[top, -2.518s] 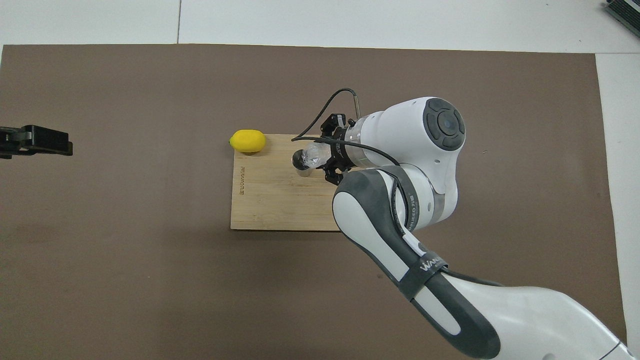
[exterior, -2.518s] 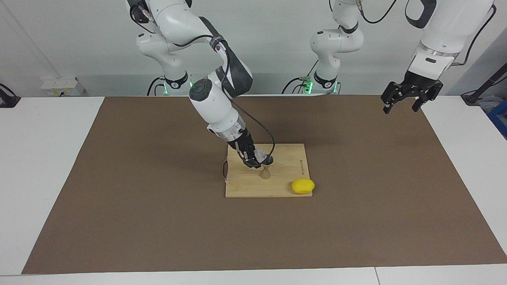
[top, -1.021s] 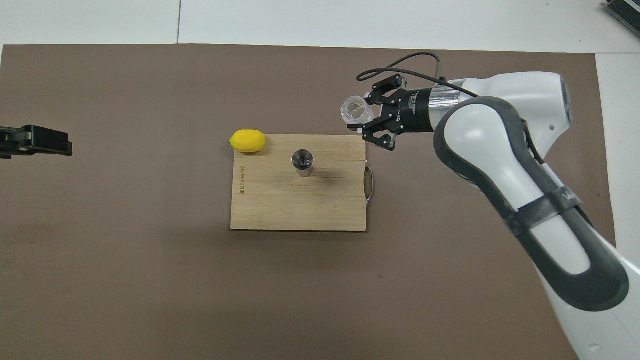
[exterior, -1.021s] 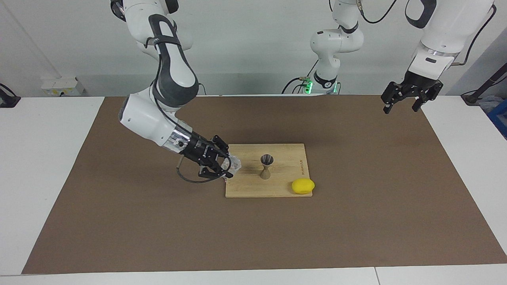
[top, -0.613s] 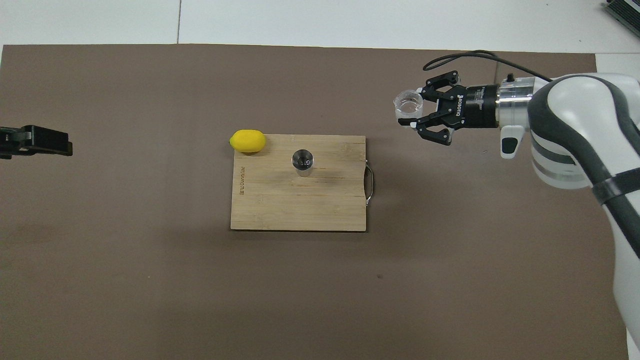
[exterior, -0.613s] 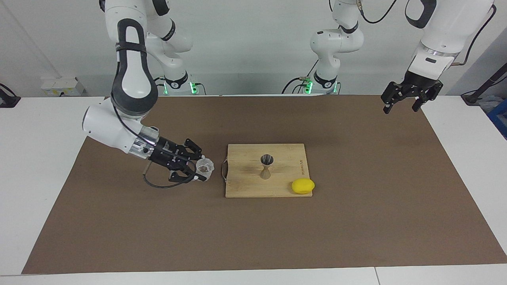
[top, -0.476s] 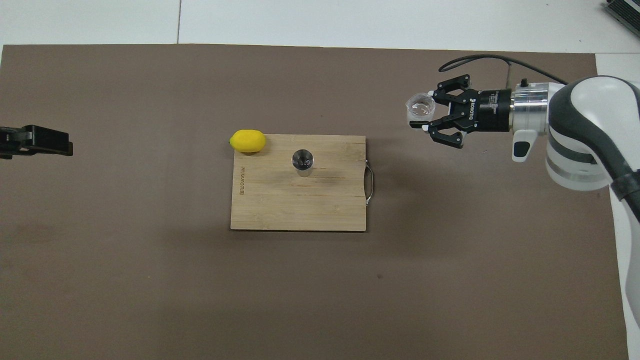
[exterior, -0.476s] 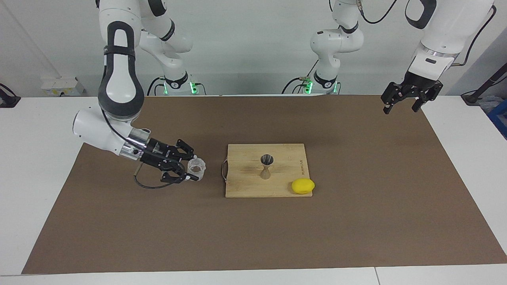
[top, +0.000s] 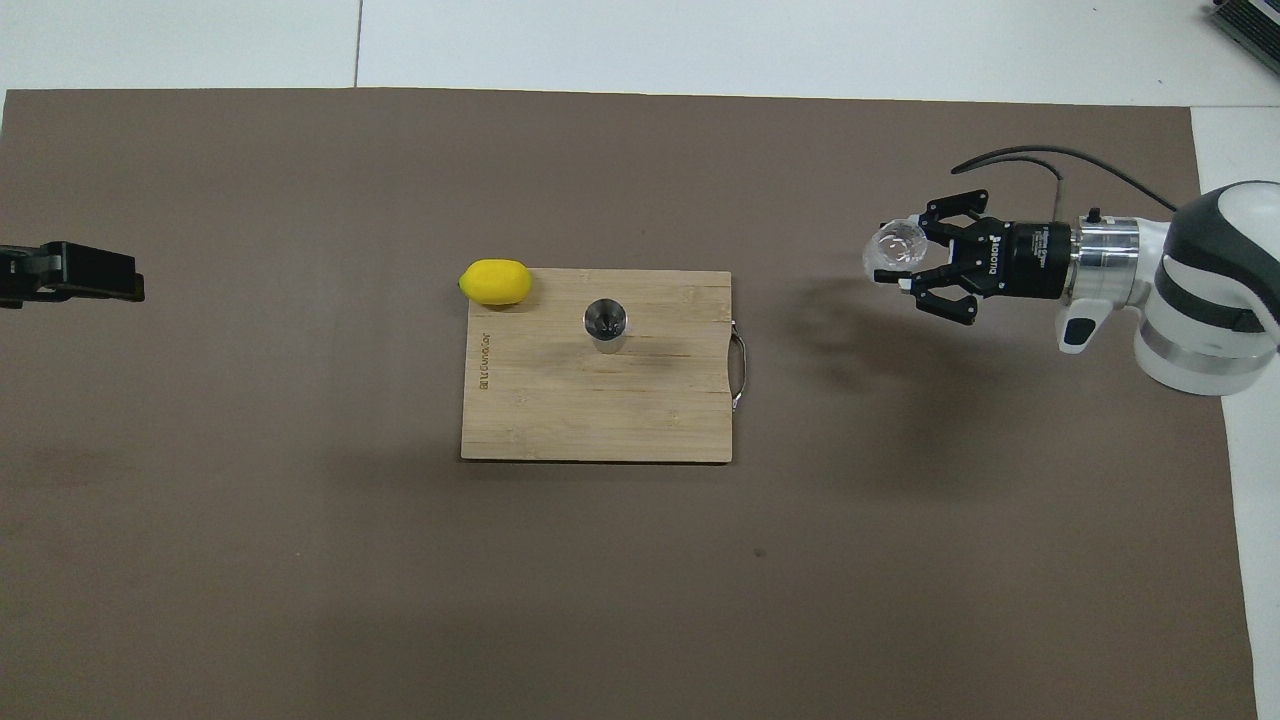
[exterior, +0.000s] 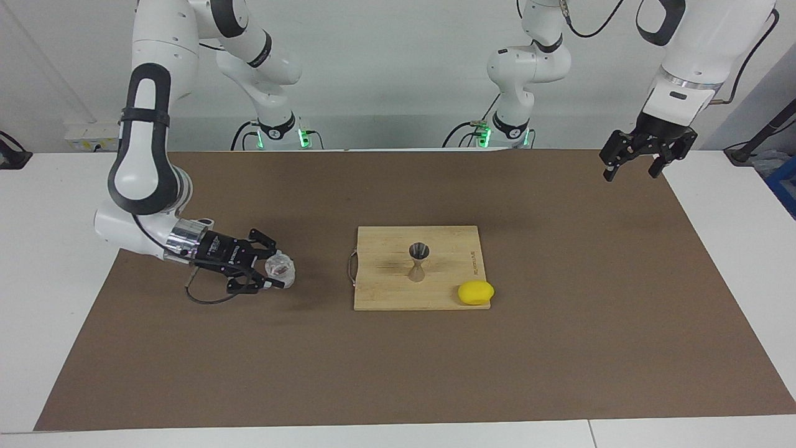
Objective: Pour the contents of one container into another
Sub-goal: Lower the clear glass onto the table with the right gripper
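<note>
Setting: white tabletop against a plain pale wall.

A brown mat covers most of the tabletop, leaving white margins at both ends and along the edge farthest from the robots. A seam line crosses that white margin. A white socket box sits low on the wall at the right arm's end. Something blue shows at the left arm's end. Lighting is even, with soft shadows.

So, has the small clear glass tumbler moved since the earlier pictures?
Yes. The small clear glass tumbler, held by the right gripper, went from above the wooden cutting board toward the right arm's end.
</note>
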`<state>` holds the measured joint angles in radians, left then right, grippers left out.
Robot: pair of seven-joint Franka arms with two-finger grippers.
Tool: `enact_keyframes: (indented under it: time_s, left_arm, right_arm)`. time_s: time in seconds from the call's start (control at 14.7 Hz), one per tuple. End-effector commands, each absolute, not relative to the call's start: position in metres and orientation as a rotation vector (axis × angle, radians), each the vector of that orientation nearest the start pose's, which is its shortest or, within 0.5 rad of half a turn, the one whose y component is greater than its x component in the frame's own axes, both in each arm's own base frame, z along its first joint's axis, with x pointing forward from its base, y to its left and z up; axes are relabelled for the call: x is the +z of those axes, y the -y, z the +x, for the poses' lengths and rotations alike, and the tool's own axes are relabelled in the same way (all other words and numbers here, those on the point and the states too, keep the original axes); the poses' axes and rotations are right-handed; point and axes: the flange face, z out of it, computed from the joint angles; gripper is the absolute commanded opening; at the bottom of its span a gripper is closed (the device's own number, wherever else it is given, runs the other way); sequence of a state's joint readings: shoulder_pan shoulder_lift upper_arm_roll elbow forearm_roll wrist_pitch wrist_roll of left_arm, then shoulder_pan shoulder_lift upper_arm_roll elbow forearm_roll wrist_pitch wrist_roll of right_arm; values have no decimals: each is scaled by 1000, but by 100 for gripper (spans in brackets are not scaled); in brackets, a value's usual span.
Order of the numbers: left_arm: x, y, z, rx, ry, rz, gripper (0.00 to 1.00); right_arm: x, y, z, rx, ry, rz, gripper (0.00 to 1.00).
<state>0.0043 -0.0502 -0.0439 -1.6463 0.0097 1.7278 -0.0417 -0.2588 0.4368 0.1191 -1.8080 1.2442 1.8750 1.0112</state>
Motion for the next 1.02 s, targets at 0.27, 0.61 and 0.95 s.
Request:
enact_keyframes:
  time_s: [0.27,0.61,0.95]
  left_arm:
    - [633,21,552,-215,35,-3120,100]
    - [632,15,548,-184,50,-3120,100]
    - [630,15,545,-141,53,-3121,100]
  right_arm:
    - [274,76,616,893,-1614,-1214,0]
    - [243,83,605,937,-1552,-1243,0]
    - [227,92,596,918,-1525,-1278,0]
